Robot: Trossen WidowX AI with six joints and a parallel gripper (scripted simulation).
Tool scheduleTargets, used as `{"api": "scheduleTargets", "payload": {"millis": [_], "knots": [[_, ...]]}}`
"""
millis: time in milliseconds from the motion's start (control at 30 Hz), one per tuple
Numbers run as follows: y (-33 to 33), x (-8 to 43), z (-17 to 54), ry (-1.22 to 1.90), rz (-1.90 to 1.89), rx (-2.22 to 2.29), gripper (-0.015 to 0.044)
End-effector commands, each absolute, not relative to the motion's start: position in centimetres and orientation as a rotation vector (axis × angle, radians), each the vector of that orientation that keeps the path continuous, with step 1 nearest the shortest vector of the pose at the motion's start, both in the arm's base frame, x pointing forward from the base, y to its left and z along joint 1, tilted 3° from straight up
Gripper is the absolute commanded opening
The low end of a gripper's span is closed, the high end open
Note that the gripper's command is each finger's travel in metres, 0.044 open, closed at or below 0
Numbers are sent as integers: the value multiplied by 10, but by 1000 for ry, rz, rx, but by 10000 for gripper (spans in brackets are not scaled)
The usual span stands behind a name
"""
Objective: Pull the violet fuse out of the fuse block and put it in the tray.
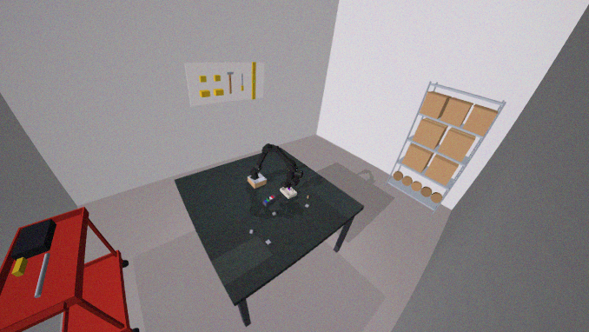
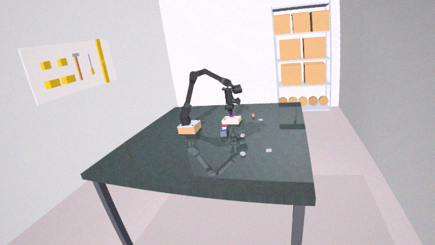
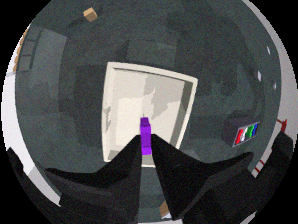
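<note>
The violet fuse (image 1: 289,189) (image 2: 231,115) (image 3: 145,137) is held between the fingertips of my gripper (image 2: 231,114) (image 3: 145,138), which is shut on it. The fuse is over the cream tray (image 1: 285,194) (image 2: 231,122) (image 3: 189,102), at its near part in the wrist view, with its lower end at about the height of the tray's rim. Whether it touches the tray floor I cannot tell. The grey fuse block (image 1: 266,202) (image 2: 223,134) (image 3: 235,126) stands apart, to the right of the tray in the wrist view, with red, white, green and blue fuses in it.
A small tan block (image 1: 307,196) (image 2: 253,115) (image 3: 90,14) stands beyond the tray. Several small pale pieces lie on the dark table (image 1: 208,217) (image 2: 144,160). The arm's base box (image 1: 257,182) (image 2: 189,129) is at the table's far left.
</note>
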State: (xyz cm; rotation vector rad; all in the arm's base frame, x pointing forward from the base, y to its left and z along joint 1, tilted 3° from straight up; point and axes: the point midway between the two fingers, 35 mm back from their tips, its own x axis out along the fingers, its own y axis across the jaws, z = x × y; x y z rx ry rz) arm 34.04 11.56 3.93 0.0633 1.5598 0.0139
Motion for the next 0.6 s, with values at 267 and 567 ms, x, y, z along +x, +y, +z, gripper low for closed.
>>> {"api": "scheduleTargets", "payload": {"millis": [267,567], "knots": [[115,340,38,1562,13,63,184],[114,339,72,1569,9,66,330]]}}
